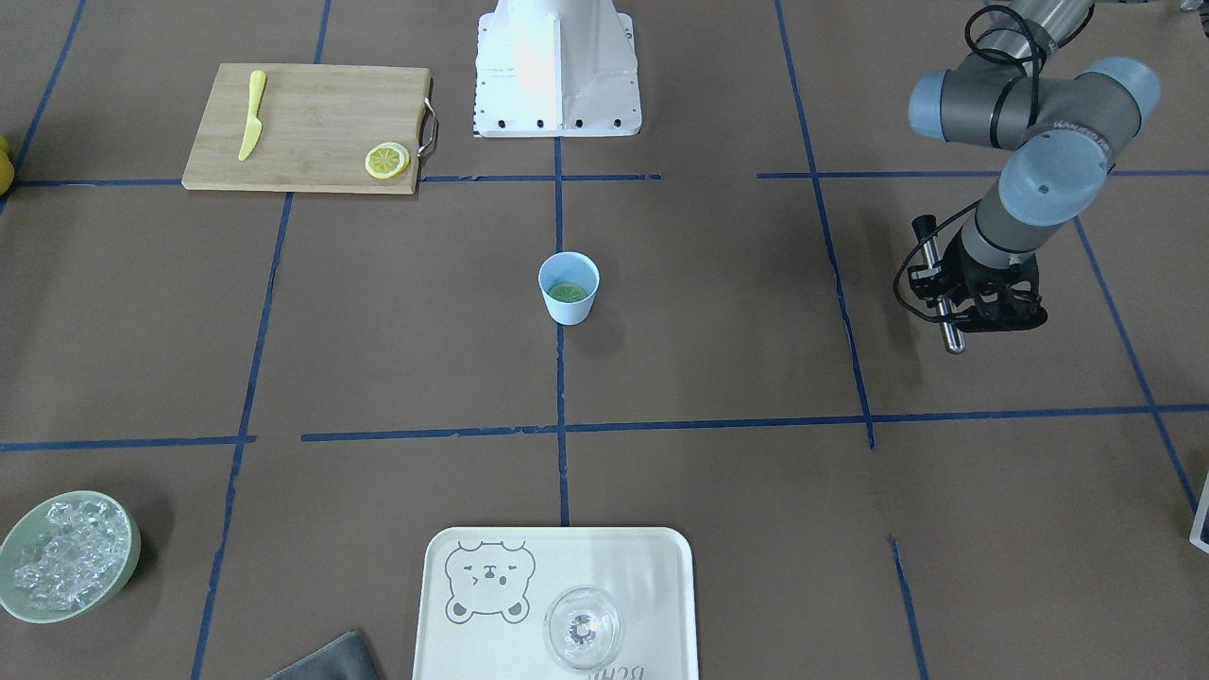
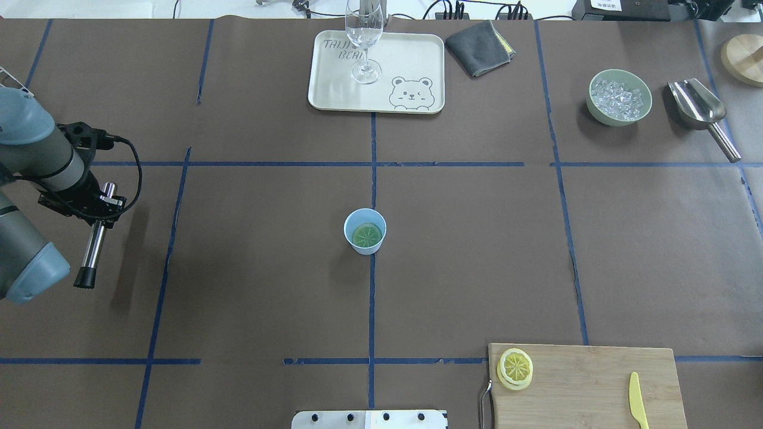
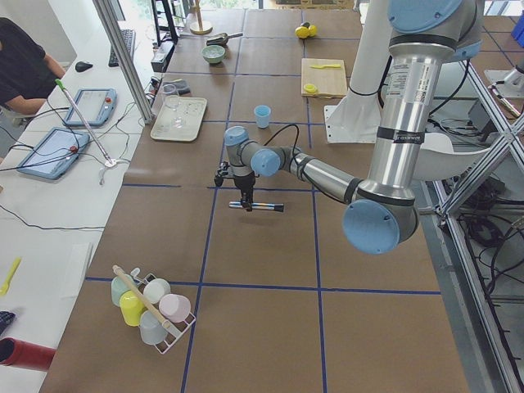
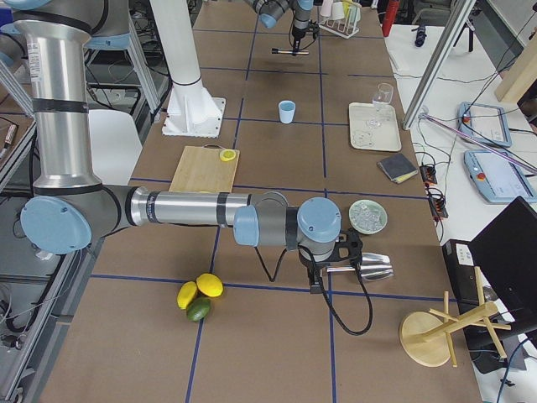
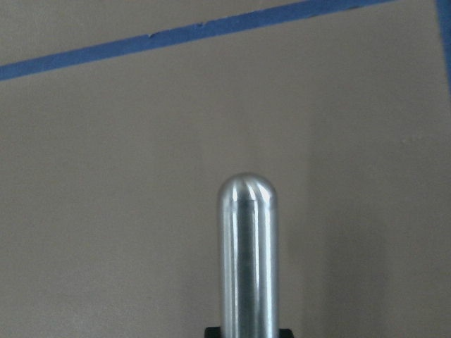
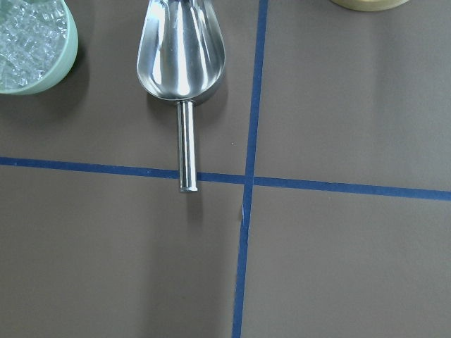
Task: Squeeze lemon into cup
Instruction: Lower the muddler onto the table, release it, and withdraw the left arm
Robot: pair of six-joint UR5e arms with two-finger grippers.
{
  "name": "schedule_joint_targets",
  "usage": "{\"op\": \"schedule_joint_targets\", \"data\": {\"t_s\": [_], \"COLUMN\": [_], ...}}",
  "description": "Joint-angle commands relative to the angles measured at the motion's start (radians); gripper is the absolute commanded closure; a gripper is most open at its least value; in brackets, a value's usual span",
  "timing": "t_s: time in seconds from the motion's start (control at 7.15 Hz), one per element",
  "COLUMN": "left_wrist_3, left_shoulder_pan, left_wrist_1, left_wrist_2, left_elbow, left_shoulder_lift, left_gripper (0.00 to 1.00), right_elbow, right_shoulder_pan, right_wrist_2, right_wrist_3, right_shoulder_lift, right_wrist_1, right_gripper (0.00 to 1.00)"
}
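Lemon slice point(image 2: 366, 235) flat at the bottom of the cup point(image 2: 365, 250), round and segmented, greenish in the cup's shade. Cup upright at the table's centre, on a blue tape line, touched by neither arm. Further yellow slices point(image 2: 515, 367), seemingly one stacked on another, on the cutting board point(image 2: 596, 381) near the robot's base on its right side, close to the board's handle end. Yellow knife point(image 2: 636, 408) at the board's other end, well apart from them.

Left gripper point(image 2: 101, 205) well off to the robot's left of the cup, over bare table, fingers pressed onto a metal rod point(image 2: 94, 247) with a black tip. Rod held crosswise and roughly level, clear of the table, its rounded bright end filling the lower part of the left wrist view.

Right gripper point(image 4: 334, 254) far out on the robot's right, hanging just beside the steel scoop point(image 6: 181, 49), apart from it. Seen only from the side camera, fingers spread wide. Pale-green bowl point(image 6: 67, 42) of ice just beside the scoop. Tray point(image 2: 334, 89) with a clear glass point(image 2: 365, 36) at the table's far edge.
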Motion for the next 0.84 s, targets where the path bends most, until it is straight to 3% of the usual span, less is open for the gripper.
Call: {"op": "schedule_joint_targets", "data": {"t_s": [0.0,0.56,0.7], "left_wrist_3": [-0.025,-0.017,-0.019], "left_shoulder_pan": [-0.001,0.008,0.010], "left_wrist_1": [0.005,-0.005,-0.005], "left_wrist_2": [-0.002,0.006,0.006], "left_elbow": [0.022,0.042,0.050], "left_shoulder_lift": [-0.021,-0.030,-0.032], "left_gripper": [1.00,1.00,0.69], "right_elbow": [0.005,0.005,0.005], "right_shoulder_pan": [0.000,0.000,0.000], "right_wrist_2": [0.000,-0.001,-0.001], "right_wrist_3": [0.000,0.000,0.000], "right_shoulder_lift": [0.000,-0.002,0.000], "right_wrist_1": [0.001,0.001,0.001], "right_gripper": [0.00,0.00,0.00]}}
